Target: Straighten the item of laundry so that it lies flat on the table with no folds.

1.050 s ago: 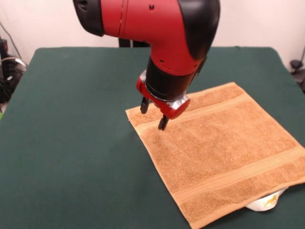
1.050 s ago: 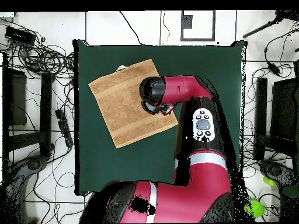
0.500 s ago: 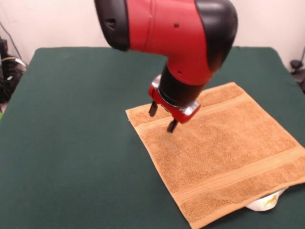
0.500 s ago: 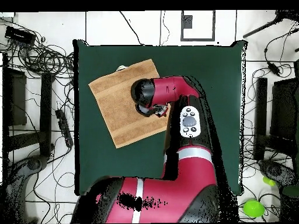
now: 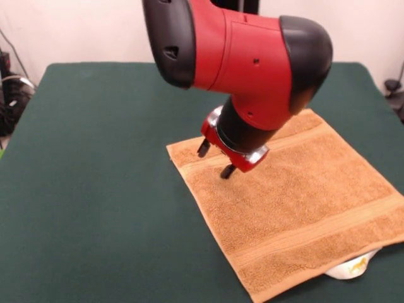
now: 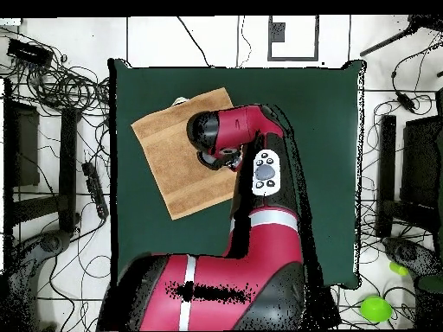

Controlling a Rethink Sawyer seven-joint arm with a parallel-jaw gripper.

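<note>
Since the towel (image 5: 297, 202) already lies flat on the table (image 5: 95, 189), you see the gripper (image 5: 215, 160) hovering released above its corner.

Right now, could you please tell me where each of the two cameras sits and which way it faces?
Front view: across the table from the robot, looking over the dark green felt-covered table at the square orange-tan terry towel; shows the red and black arm coming down from above, and its gripper, open above the towel.
Overhead view: above the table, looking straight down, the robot's base at the bottom; shows the whole arm reaching over the towel.
Both share the towel, the table and the arm.
</note>
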